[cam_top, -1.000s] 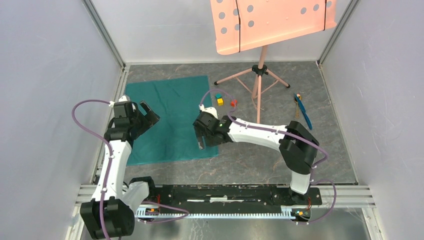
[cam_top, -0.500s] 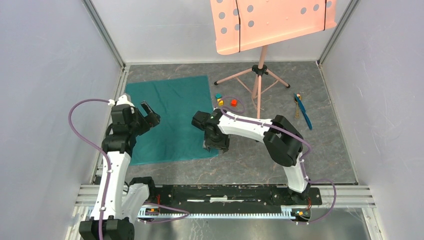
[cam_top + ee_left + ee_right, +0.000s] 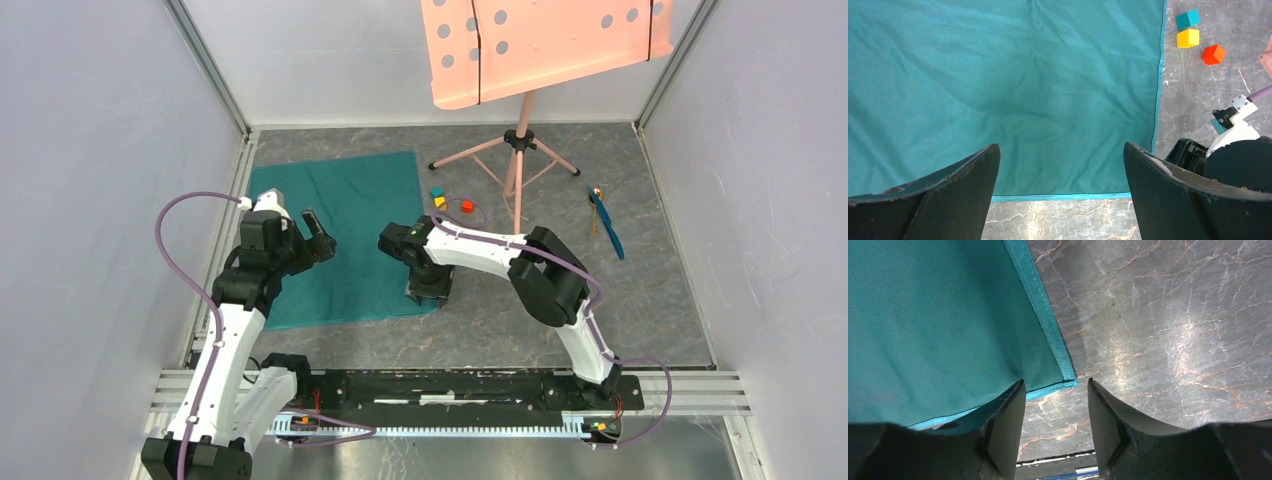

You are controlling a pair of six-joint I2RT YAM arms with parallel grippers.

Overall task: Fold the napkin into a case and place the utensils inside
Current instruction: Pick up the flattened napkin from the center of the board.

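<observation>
The teal-green napkin (image 3: pixel 340 235) lies flat and unfolded on the marble table (image 3: pixel 520 320). My right gripper (image 3: pixel 428 290) is low at its near right corner. In the right wrist view that corner of the napkin (image 3: pixel 948 320) ends just past my right gripper (image 3: pixel 1054 386). The jaws are partly narrowed, with bare table in the gap and the left finger (image 3: pixel 1005 430) overlapping the hem. My left gripper (image 3: pixel 312 238) hovers wide open over the napkin (image 3: pixel 1008 85) near its front hem, holding nothing; in the left wrist view my left gripper (image 3: pixel 1061 150) frames that hem. The utensils (image 3: pixel 605 222) lie far right.
Three small cubes sit right of the napkin: teal (image 3: pixel 1187 19), yellow (image 3: pixel 1188 38), red (image 3: pixel 1213 54). A pink music stand (image 3: pixel 545 40) overhangs the back, its tripod (image 3: pixel 515 140) on the table behind the cubes. Grey walls enclose both sides.
My right gripper has swung toward the near right corner of the napkin and its jaws have narrowed. My left gripper has shifted right, further over the cloth, still wide open.
</observation>
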